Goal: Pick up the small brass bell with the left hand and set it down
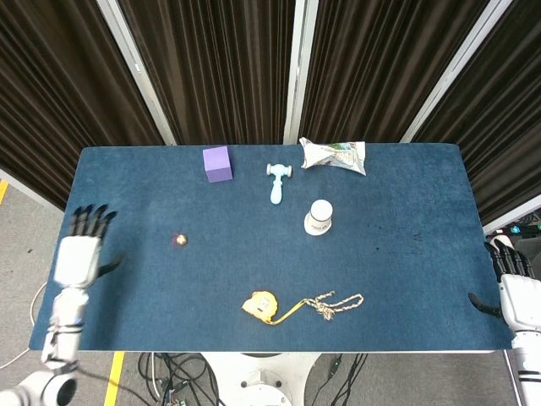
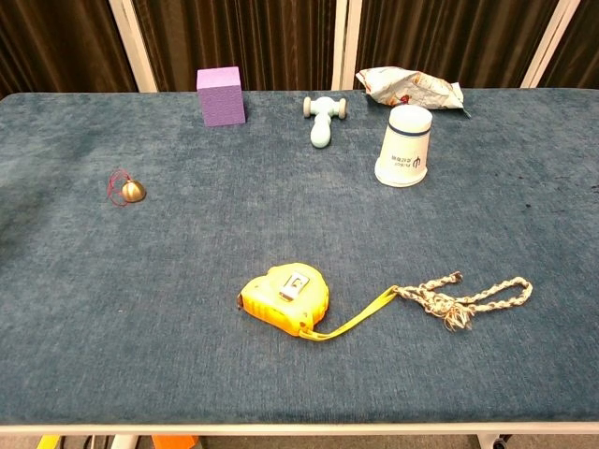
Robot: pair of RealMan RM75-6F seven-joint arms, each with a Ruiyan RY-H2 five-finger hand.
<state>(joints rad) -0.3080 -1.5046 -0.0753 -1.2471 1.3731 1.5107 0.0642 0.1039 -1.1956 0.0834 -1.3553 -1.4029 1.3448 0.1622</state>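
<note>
The small brass bell (image 1: pixel 178 240) with a red loop stands alone on the blue table, at the left; the chest view shows the bell (image 2: pixel 133 191) with nothing touching it. My left hand (image 1: pixel 80 251) hangs over the table's left edge, well left of the bell, fingers spread and empty. It is out of the chest view. My right hand (image 1: pixel 512 291) sits off the table's right edge, fingers apart, holding nothing.
A purple cube (image 1: pixel 217 163), a light blue toy hammer (image 1: pixel 277 181) and a crumpled wrapper (image 1: pixel 333 155) lie along the back. A white cup (image 1: pixel 319 217) stands upside down mid-table. A yellow tape measure (image 1: pixel 261 305) and a braided cord (image 1: pixel 335 302) lie near the front edge.
</note>
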